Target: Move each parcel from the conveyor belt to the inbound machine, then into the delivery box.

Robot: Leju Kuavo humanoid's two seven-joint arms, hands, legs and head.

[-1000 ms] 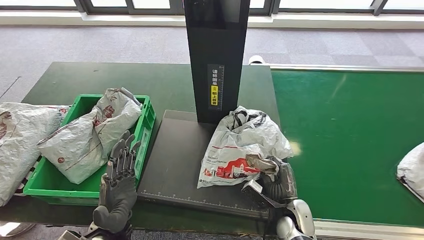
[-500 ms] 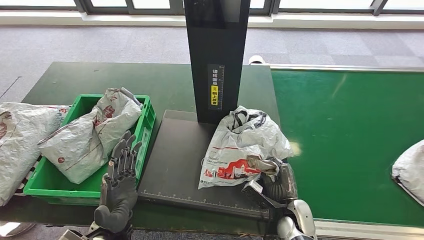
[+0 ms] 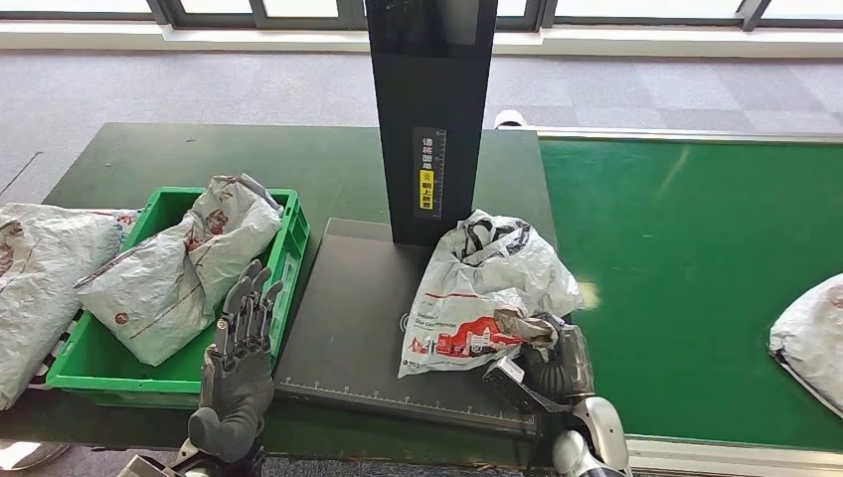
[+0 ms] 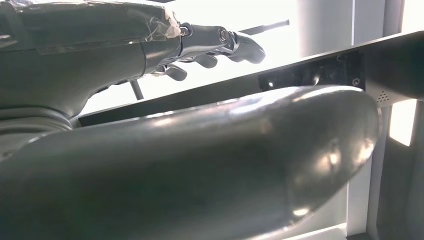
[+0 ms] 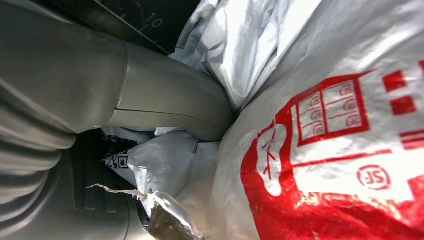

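A: Currently, which step is in hand?

B: Scan stage, as judged. The parcel [image 3: 487,293] is laid on the inbound machine [image 3: 358,318] plate, at the post's 6 o'clock. Its near corner is grasped by the right hand [image 3: 557,363]; in the right wrist view the thumb [image 5: 165,107] is seen pressed into the bag's folds.

A: Left hand?

B: The left hand [image 3: 239,358] is held up with fingers spread, nothing gripped, at the 3 o'clock edge of the delivery box [image 3: 288,260].

A: Where is the parcel relative to the hands?

B: Touching the right hand, at its 11 o'clock. Well apart from the left, at its 2 o'clock.

A: Next move?

B: Turning the parcel over on the plate is called for, before the move across to the delivery box. One bagged parcel [image 3: 179,263] is already held there, so space is tight. Another parcel [image 3: 810,338] is waiting on the conveyor belt [image 3: 686,258] at 3 o'clock.
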